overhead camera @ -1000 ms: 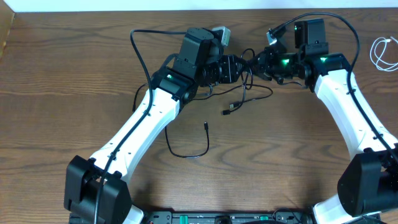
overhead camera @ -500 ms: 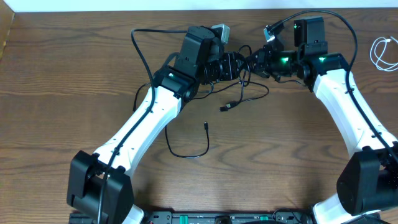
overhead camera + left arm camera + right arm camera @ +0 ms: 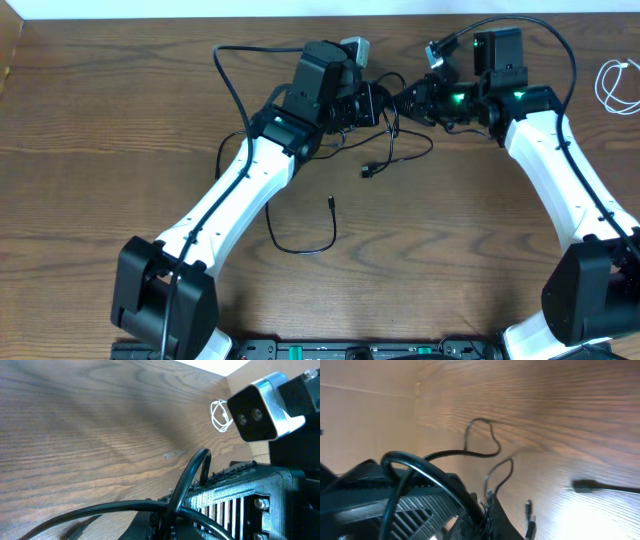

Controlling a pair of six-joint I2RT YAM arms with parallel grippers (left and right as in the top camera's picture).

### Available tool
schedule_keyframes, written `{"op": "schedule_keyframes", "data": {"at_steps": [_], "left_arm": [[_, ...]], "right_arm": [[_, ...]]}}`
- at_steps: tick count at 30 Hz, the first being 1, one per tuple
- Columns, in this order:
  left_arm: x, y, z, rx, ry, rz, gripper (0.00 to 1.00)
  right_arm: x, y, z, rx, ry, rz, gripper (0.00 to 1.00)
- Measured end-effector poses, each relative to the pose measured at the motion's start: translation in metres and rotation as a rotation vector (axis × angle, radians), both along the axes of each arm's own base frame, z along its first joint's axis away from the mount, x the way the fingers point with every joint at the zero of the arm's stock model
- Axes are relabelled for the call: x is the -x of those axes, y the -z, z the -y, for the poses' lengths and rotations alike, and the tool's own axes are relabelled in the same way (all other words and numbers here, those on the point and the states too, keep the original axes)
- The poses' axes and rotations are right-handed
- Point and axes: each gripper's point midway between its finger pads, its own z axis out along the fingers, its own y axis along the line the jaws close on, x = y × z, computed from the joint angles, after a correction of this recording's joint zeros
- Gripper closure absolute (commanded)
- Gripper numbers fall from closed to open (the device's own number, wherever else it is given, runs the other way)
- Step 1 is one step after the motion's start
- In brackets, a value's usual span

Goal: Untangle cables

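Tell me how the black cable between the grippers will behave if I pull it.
Probably floppy: the black cable hangs in loose loops from the grippers. Likely light, so its plug end should drag along. It may snag where strands cross.

Overhead: bright, even light, sharp all over, soft faint shadows on the table (image 3: 100, 150), green LEDs (image 3: 457, 98) glowing upper right. Left wrist: wood grain soft, blown-out white at top right. Right wrist: blurry overall, glare patch lower right, dark foreground at lower left out of focus.
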Motion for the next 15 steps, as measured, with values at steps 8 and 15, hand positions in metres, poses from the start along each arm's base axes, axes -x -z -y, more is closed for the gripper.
{"op": "schedule_keyframes", "data": {"at_steps": [8, 15], "left_arm": [[0.012, 0.035, -0.010, -0.072, 0.026, -0.117, 0.93], [0.010, 0.052, -0.045, -0.135, -0.006, -0.182, 0.93]], "right_arm": [[-0.001, 0.056, 0.055, 0.418, 0.215, -0.081, 0.99], [-0.006, 0.069, 0.103, 0.653, 0.329, -0.064, 0.99]]}}
